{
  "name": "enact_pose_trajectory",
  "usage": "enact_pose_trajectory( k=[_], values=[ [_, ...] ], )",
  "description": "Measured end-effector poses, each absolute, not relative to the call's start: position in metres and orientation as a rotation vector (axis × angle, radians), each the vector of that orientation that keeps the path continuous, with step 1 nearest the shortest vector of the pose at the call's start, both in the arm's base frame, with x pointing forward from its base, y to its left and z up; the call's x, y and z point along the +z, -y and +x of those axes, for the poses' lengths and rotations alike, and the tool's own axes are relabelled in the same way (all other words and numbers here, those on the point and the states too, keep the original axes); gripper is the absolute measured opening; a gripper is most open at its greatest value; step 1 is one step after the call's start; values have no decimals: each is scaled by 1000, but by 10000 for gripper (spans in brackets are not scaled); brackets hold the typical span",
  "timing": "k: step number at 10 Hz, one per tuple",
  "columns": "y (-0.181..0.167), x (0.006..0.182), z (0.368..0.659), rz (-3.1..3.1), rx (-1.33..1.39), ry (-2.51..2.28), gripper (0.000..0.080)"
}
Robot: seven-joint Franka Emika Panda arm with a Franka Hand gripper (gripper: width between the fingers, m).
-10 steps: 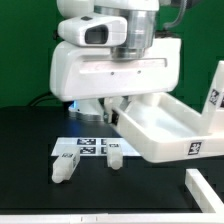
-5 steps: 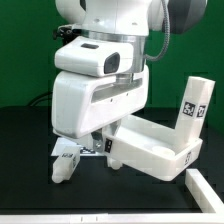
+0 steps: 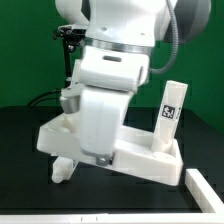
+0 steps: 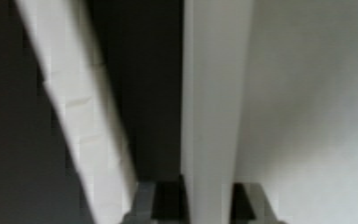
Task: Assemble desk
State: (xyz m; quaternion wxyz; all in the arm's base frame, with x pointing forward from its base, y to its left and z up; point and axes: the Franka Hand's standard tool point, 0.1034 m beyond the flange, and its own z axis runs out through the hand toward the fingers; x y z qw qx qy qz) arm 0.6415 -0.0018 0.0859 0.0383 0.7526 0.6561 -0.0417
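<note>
1 upright leg [image 3: 172, 112] stands in the tabletop [image 3: 140, 158] corner on the exterior view's right, tag facing the camera. 1 loose leg [image 3: 62, 170] lies on the black table [image 3: 20, 140], just beside the tabletop corner on the exterior view's left.

Gripper [image 4: 202, 198] is clamped on the tabletop's rim. The wrist view shows the thin white wall running straight between the 2 dark fingers [image 4: 158, 208], pinched tight. The arm body hides the grip in the exterior view.

My read on why:
- The rim is the only thin edge on the panel, so pinching it gives a handle to carry or turn the whole desk above the table.
- The likely aim is to bring an empty socket round to a reachable spot for the next leg. Sockets are visible here, but I can't confirm.

Risks:
- The rim pinch has little contact, so the panel could pivot in the fingers.
- The tabletop corner could knock the loose leg.
</note>
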Motion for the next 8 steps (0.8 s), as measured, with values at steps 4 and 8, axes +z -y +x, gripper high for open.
enact_pose_trajectory(
  k=[4,8],
  values=[
    [-7,72,649,2050,-91,-2225,51],
    [-16,51,657,2145,-92,-2138,51]
  ],
)
